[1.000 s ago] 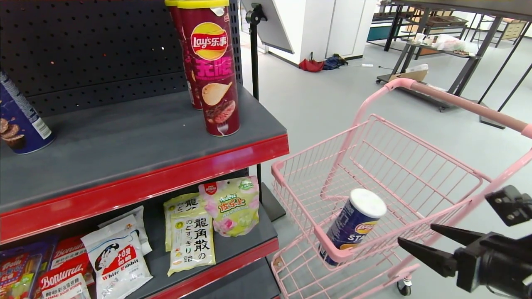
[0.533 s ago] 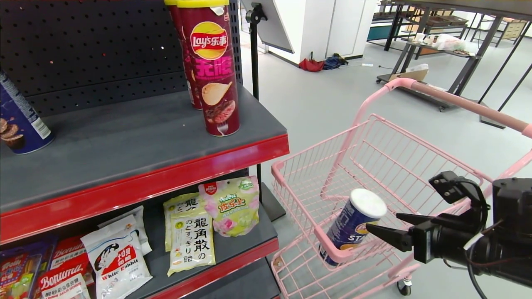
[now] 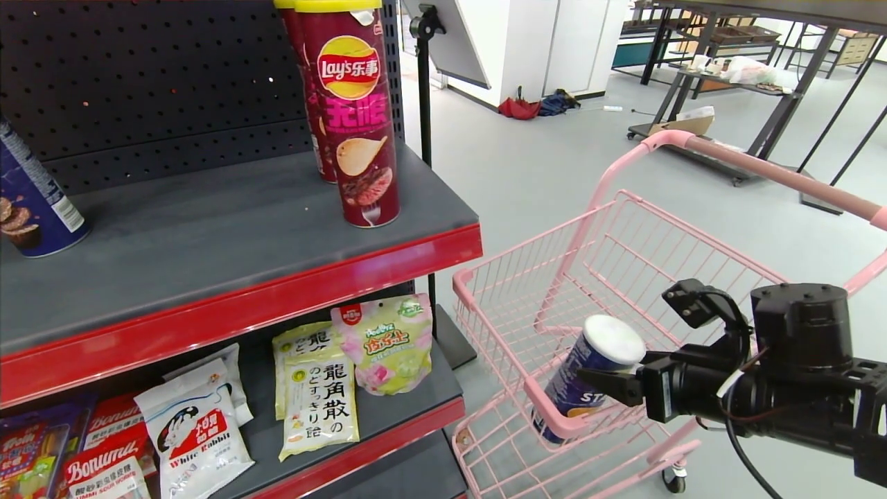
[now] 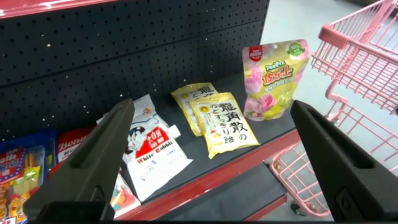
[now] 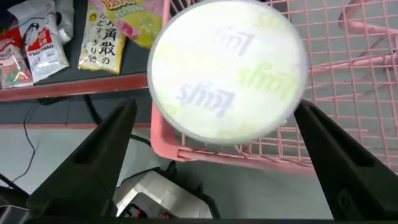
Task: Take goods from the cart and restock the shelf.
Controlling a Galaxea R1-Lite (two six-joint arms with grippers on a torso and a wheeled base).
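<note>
Left wrist view shows us the left gripper [image 4: 211,106] spread wide, holding nothing. Right of the grey red-edged shelf [image 3: 208,235], the blue cardboard chip canister with white plastic lid [image 3: 563,391] leans in the pink wire cart [image 3: 762,172], at its near corner on the shelf side. We judge it light, stiff yet crushable, slick: take it just under the lid. The right gripper [image 5: 214,112] gapes wide astride the lid, nothing clamped.

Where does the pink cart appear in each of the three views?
Head view: pink cart, right of the shelf; right hand at its near rim.
Left wrist view: cart past the lower shelf's end.
Right wrist view: cart rim beside the can's white lid.
Shared landmark: yellow sachet on the lower shelf.
</note>
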